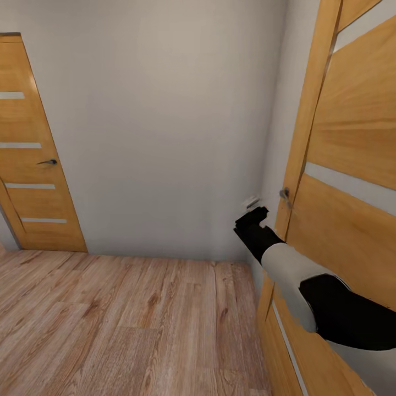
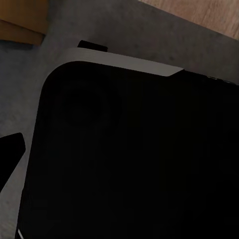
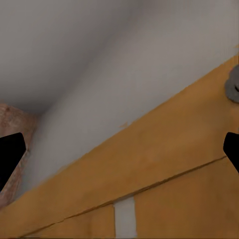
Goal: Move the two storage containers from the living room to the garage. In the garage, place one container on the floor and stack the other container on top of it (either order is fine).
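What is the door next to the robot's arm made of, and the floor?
The door looks like honey-coloured wood with a smooth finish; grain streaks show, plus pale inset strips, maybe frosted glass. The floor looks like light wood planks, with seams and knots visible.

2 wooden doors, 1 gripper

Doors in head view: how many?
2. One closed door on the far left, past the wood floor; one door close on the right, the right gripper by its handle. Others may be out of frame.
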Controlling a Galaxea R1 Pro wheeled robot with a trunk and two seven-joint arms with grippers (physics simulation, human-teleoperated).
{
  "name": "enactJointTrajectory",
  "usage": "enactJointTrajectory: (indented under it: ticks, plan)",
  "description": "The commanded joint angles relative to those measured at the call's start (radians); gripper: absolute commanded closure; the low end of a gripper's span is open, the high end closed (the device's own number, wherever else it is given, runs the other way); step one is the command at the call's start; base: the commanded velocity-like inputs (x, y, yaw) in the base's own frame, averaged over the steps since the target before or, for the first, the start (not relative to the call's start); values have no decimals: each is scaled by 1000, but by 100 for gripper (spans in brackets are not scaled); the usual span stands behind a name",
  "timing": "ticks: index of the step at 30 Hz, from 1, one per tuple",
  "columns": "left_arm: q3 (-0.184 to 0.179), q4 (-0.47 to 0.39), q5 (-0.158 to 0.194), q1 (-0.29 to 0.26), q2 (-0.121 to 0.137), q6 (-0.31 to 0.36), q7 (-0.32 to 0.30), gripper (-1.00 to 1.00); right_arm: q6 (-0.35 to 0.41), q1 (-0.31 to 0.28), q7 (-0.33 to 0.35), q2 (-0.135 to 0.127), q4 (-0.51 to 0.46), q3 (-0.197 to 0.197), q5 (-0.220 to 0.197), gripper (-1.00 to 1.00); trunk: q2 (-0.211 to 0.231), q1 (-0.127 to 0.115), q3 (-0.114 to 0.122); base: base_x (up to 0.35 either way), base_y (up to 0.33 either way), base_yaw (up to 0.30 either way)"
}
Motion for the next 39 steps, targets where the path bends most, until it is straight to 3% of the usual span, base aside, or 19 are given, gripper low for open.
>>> enactJointTrajectory:
  ticks: [1, 3, 12, 15, 19, 20, 22, 27, 31, 35, 39]
  plan:
    - [4, 0, 3, 0, 0, -2, 0, -100, 7, -1, -1, 20, 8, 6, 4, -100, -1, 0, -1, 0, 0, 0]
    - [4, 0, 3, 0, 0, -2, 0, -100, 6, -1, -1, 38, 15, 6, 4, -100, -1, 0, -1, 0, 0, 0]
    - [4, 0, 3, 0, 0, -2, 0, -100, -2, -1, 19, 38, 24, -7, -4, -100, -1, 0, -1, 0, 0, 0]
    - [4, 0, 3, 0, 0, -2, 0, -100, -19, -1, 78, 38, 27, -63, -60, -100, -1, 0, -1, 0, 0, 0]
    - [4, 0, 3, 0, 0, -2, 0, -100, -45, -1, 248, 38, 134, -144, -204, -100, -1, 0, -1, 0, 0, 0]
    - [4, -1, 3, 0, 1, -2, 0, -100, -84, 0, 302, 20, 208, -154, -253, -100, -1, 0, -1, 0, 0, 0]
    - [4, -1, 3, 0, 1, -2, 0, -100, -144, 1, 348, -2, 288, -159, -292, -100, -1, 0, -1, 0, 0, 0]
    - [4, -1, 3, 0, 0, -2, 0, -100, -210, 11, 401, -42, 339, -163, -310, -100, -1, 0, -1, 0, 0, 0]
    - [4, -1, 3, 0, 0, -2, 0, -100, -261, 57, 425, -50, 347, -163, -316, -100, -1, 0, -1, 0, 0, 0]
    - [4, -1, 3, 0, 0, -2, 0, -100, -315, 151, 447, -54, 349, -164, -318, -100, -1, 0, -1, 0, 0, 0]
    - [4, -1, 3, 0, 0, -2, 0, -100, -325, 185, 477, -58, 350, -165, -321, -100, -1, 0, -1, 0, 0, 0]
